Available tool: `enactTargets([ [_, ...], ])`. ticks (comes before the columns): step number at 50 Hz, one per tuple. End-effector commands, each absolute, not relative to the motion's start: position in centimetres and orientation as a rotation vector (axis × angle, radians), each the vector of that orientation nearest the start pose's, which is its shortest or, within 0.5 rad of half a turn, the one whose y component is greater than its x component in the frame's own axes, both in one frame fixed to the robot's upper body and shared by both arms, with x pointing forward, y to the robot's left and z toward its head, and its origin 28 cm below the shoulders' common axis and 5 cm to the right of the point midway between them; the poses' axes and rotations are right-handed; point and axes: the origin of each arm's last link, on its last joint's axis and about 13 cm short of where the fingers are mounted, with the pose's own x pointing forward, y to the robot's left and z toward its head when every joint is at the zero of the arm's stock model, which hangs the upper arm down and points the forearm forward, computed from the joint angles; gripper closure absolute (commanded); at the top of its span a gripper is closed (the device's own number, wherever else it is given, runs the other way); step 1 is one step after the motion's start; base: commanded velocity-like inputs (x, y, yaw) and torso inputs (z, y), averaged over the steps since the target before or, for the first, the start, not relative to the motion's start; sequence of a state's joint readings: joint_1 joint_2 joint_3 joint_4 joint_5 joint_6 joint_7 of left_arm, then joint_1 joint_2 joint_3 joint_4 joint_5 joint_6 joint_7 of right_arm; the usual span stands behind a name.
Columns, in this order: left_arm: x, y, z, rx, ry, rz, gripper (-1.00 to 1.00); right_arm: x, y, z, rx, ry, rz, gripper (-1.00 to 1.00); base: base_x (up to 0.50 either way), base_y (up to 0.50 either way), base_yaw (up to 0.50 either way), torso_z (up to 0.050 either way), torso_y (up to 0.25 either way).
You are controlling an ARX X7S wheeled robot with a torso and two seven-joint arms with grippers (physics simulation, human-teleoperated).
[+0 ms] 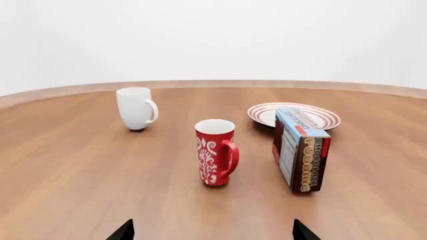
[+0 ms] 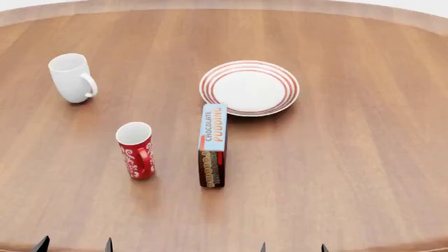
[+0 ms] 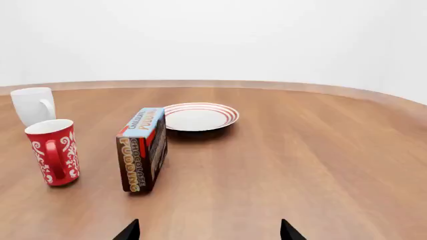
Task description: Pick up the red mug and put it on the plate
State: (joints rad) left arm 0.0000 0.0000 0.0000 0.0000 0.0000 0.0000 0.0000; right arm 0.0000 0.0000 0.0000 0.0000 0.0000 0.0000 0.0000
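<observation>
Room: plain white walls behind the table, nothing else that I can see.
Surface: round wooden table (image 2: 364, 173), brown grain, its curved far edge showing in all three of my views.
Red mug: red mug (image 2: 136, 150) stands upright at about 8 o'clock from the table's middle in my head view, handle turned toward the box; its white inside looks empty from here.
Plate: plate (image 2: 249, 87) lies flat at about 12 o'clock, white centre bare, red rings round the rim, well apart from the red mug.
Box: chocolate pudding box (image 2: 212, 145) stands on its long edge between red mug and plate, its far end just beside the plate's near rim.
White mug: white mug (image 2: 72, 77) upright at about 10 o'clock, far from the plate; its white inside looks empty.
Left gripper: left gripper (image 1: 212, 231) shows only two dark fingertips, spread wide, grasping nothing, facing the red mug.
Right gripper: right gripper (image 3: 209, 231) likewise spread, tips apart, grasping nothing, facing the box and plate.
</observation>
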Motion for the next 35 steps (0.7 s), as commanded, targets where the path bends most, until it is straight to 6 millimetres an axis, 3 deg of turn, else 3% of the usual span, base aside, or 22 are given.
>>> enactTargets([
  [1, 21.09, 20.55, 1.30, -0.001, -0.022, -0.011, -1.00, 21.02, -9.69, 1.40, 0.009, -0.006, -0.005, -1.00, 0.00, 0.00, 0.00, 0.000, 0.000],
  [24, 21.10, 20.54, 1.28, -0.002, -0.029, 0.002, -1.00, 21.20, -9.66, 1.30, 0.005, 0.005, -0.010, -1.00, 0.00, 0.00, 0.00, 0.000, 0.000],
  [35, 21.33, 20.57, 1.22, 0.030, -0.152, 0.005, -1.00, 21.29, -9.68, 1.28, 0.000, 0.012, -0.016, -1.00, 0.00, 0.00, 0.00, 0.000, 0.000],
])
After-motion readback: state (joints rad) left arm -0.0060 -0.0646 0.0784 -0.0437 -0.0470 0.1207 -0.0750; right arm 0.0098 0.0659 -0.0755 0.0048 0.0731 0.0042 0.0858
